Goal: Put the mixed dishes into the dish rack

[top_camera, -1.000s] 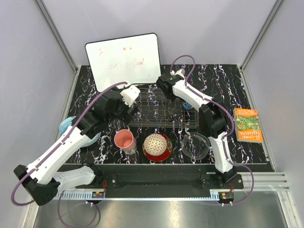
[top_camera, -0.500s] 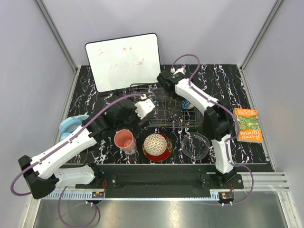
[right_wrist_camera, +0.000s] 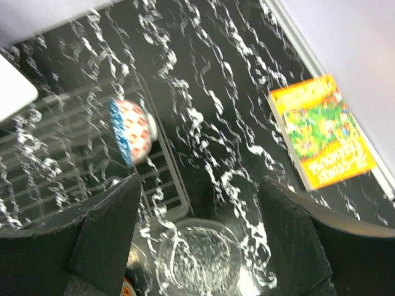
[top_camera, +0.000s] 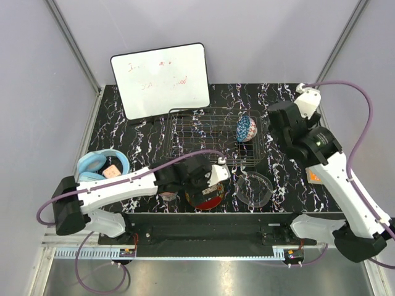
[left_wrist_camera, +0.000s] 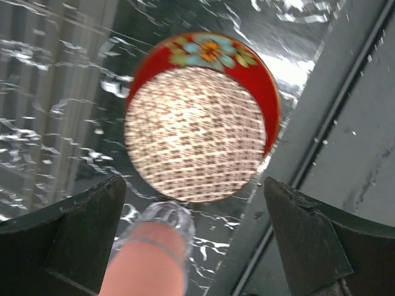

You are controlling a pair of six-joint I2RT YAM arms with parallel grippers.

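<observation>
The dish rack (top_camera: 203, 132) holds the blue patterned bowl (top_camera: 246, 129), standing on edge at its right end. My right gripper (top_camera: 279, 126) hangs open and empty to the right of the rack; its wrist view shows the blue patterned bowl (right_wrist_camera: 133, 132) and the clear glass bowl (right_wrist_camera: 203, 259) below. My left gripper (left_wrist_camera: 194, 246) is open above the cream-gold patterned bowl (left_wrist_camera: 196, 132), which lies upside down on the red floral plate (left_wrist_camera: 216, 49). The pink cup (left_wrist_camera: 145, 262) and the clear stemmed glass (left_wrist_camera: 162, 216) show blurred between its fingers, untouched. From above, the left arm hides them.
A whiteboard (top_camera: 162, 80) leans behind the rack. Light-blue headphones lie at the left. An orange book (right_wrist_camera: 324, 132) lies by the right wall. The clear glass bowl (top_camera: 253, 188) stands in front of the rack's right corner.
My right gripper opened, left the blue bowl in the rack and drew back up to the right. My left arm swung from the rack down over the plate and cup.
</observation>
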